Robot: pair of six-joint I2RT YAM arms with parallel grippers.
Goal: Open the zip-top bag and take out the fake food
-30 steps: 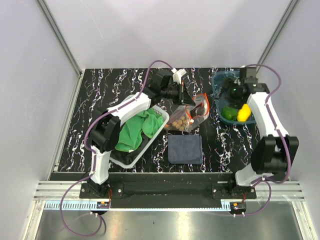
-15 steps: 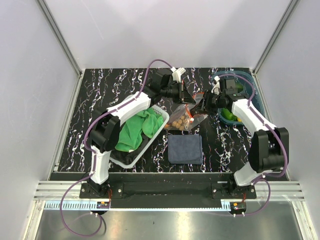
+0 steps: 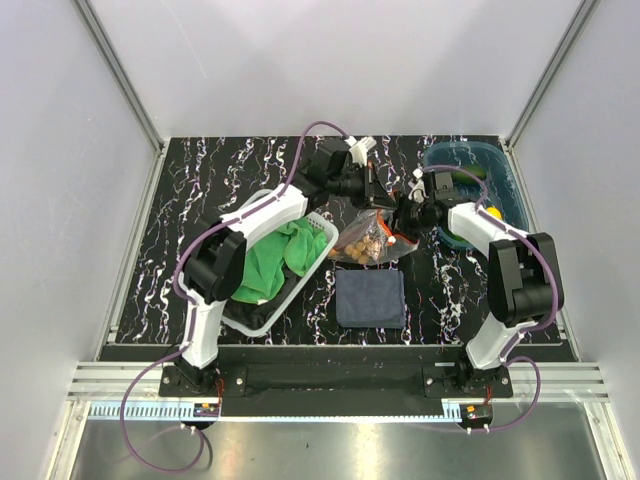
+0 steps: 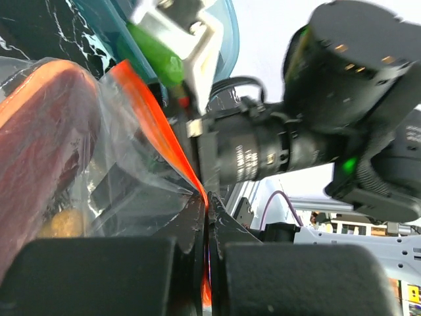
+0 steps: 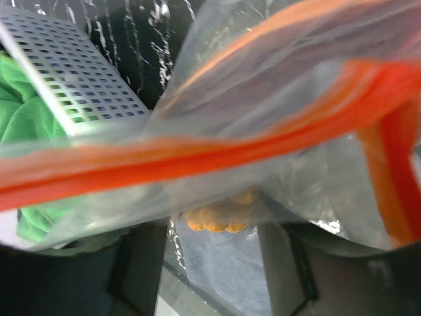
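The zip-top bag (image 3: 367, 240) lies mid-table, its orange-red zip strip (image 4: 154, 125) lifted. My left gripper (image 3: 378, 192) is shut on that strip, which is pinched flat between its jaws (image 4: 206, 214). My right gripper (image 3: 404, 216) is at the bag's mouth from the right, its fingers (image 5: 141, 263) apart, with the strip (image 5: 197, 164) and clear film stretched across in front of them. A cluster of small brown balls (image 5: 220, 214), fake food, sits inside the bag just beyond the fingers. A yellow fake food piece (image 3: 492, 212) lies in the blue tray (image 3: 500, 165).
A white perforated basket (image 3: 300, 285) holding a green cloth (image 3: 265, 260) stands left of the bag. A dark blue cloth (image 3: 370, 298) lies in front of the bag. The two wrists are close together above the bag.
My right arm has swung left from the blue tray to the bag's mouth. The left gripper has kept its hold on the zip strip, and the bag has shifted slightly.
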